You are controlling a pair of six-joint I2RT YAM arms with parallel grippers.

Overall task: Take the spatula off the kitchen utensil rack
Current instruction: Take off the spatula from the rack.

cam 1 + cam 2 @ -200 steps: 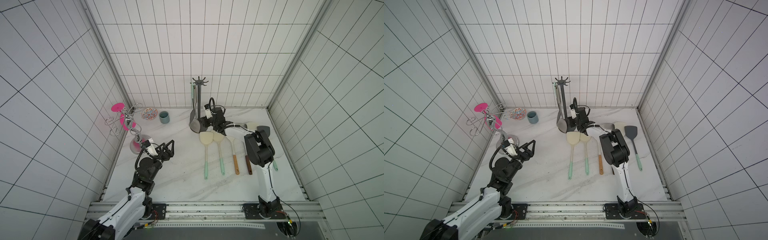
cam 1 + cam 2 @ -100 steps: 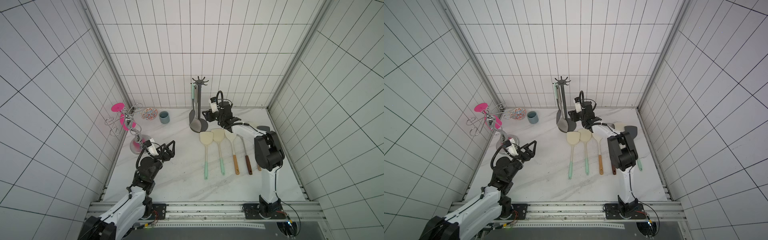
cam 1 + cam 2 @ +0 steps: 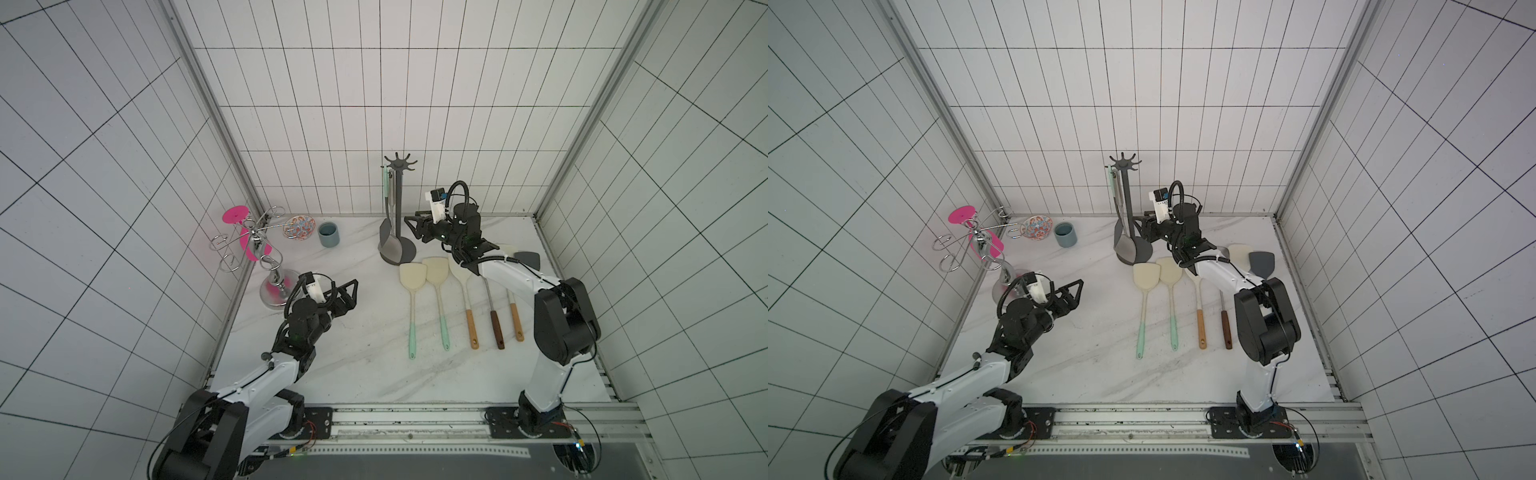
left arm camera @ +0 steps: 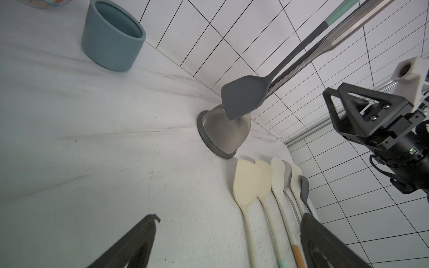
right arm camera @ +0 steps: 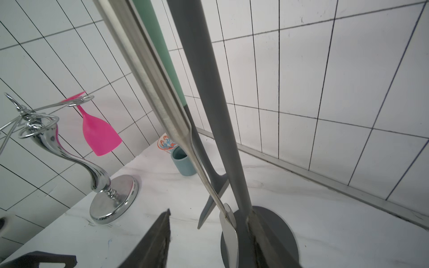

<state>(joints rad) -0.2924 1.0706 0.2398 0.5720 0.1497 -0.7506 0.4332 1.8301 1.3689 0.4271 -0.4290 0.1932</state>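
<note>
Spatula [image 4: 243, 97] hangs on rack [image 3: 399, 195], long axis vertical, beside 1 steel turner [image 4: 225, 134], just beyond the pole from right gripper [image 3: 413, 228]. Right jaws part spread, holding nothing; judged the nearer arm. Left gripper [image 3: 353, 295] spread wide, well apart.

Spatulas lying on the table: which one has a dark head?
The dark grey spatula at the end of the row, nearest the right-hand wall. The other heads lying there are cream or shiny metal.

Dark grey kitchen utensil rack [image 3: 398, 199], mint-handled grey spatula [image 4: 243, 97], pink glass [image 5: 99, 135], blue-grey cup [image 4: 111, 46], orange-and-blue patterned bowl [image 3: 1037, 227], grey-veined white marble table [image 3: 365, 361].
</note>
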